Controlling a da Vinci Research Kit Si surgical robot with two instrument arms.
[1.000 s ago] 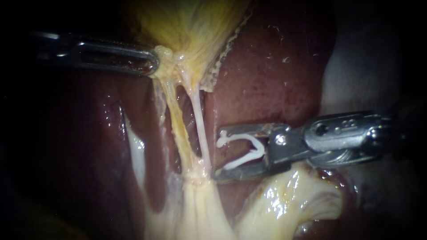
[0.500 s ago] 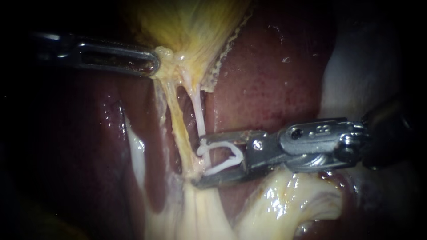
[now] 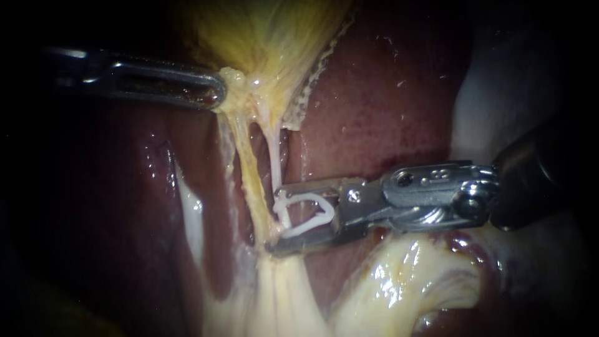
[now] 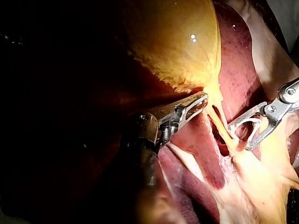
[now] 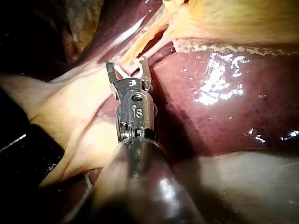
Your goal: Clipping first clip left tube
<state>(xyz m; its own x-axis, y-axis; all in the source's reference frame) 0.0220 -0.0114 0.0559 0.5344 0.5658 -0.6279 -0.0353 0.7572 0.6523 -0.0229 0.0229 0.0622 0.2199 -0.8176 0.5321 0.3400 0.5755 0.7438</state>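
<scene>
One clip (image 3: 310, 225) has advanced around the pale tube (image 3: 274, 159)

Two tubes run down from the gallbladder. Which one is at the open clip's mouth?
The thin whitish tube; the thicker yellow tube lies farther left, beyond the clip.

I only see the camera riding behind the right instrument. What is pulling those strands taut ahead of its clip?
Observer: The slender metal left instrument grips the narrow end of the yellow gallbladder, holding it taut.
Operator: And which strand is the clip going on?
Observer: The endoscope shows two strands with a gap between them. The white V-shaped plastic clip, open in the right instrument, has the thin pale tube in its mouth; the thicker yellowish tube lies just past its tip.
</scene>
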